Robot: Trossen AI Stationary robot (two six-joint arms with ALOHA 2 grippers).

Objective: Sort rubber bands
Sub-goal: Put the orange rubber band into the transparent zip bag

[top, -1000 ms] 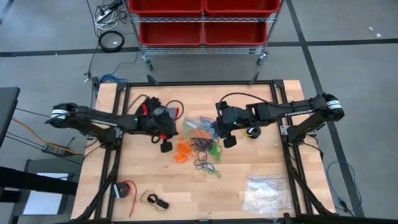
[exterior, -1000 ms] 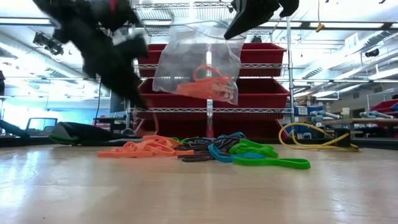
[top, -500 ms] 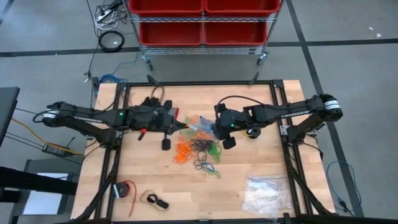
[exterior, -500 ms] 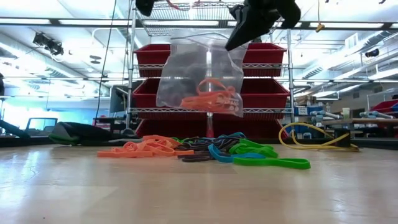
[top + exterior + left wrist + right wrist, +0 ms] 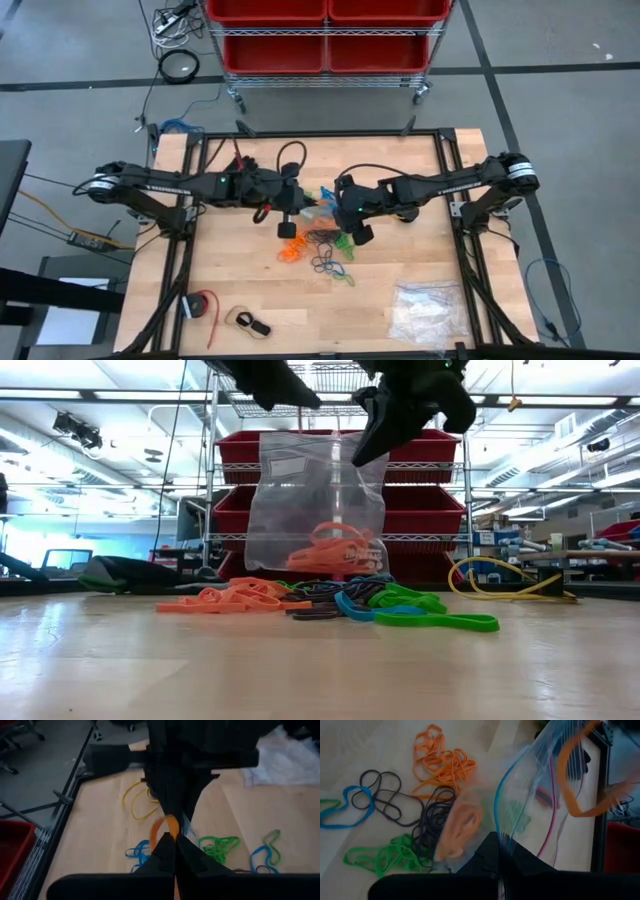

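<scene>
Both arms meet at the centre of the high frame over the pale wooden counter (image 5: 420, 260). The right pincer (image 5: 345, 205) is closed on the rim of a clear zip-top plastic bag (image 5: 315, 500), which hangs upright above the counter at the centre of the low frame, presumably held off the wood so that its mouth faces up for loading. Several orange elastic loops (image 5: 335, 550) already lie in the bottom of the bag. The left pincer (image 5: 290, 200) sits just left of the bag in the high frame, jaws pressed together on a single thin orange rubber band (image 5: 165, 827); the left wrist frame shows that band pinched between the fingertips right at the bag's edge, so my reading is that orange is being sorted into this bag and this band is about to go in. The remaining loose rubber bands (image 5: 325, 245) lie in a pile on the counter directly below the bag: orange at the left of the pile (image 5: 225, 598), black in the middle (image 5: 385, 795), blue and green toward the right (image 5: 430, 615). A few empty clear bags rest untouched at the lower right of the high frame, well apart from the pile.
</scene>
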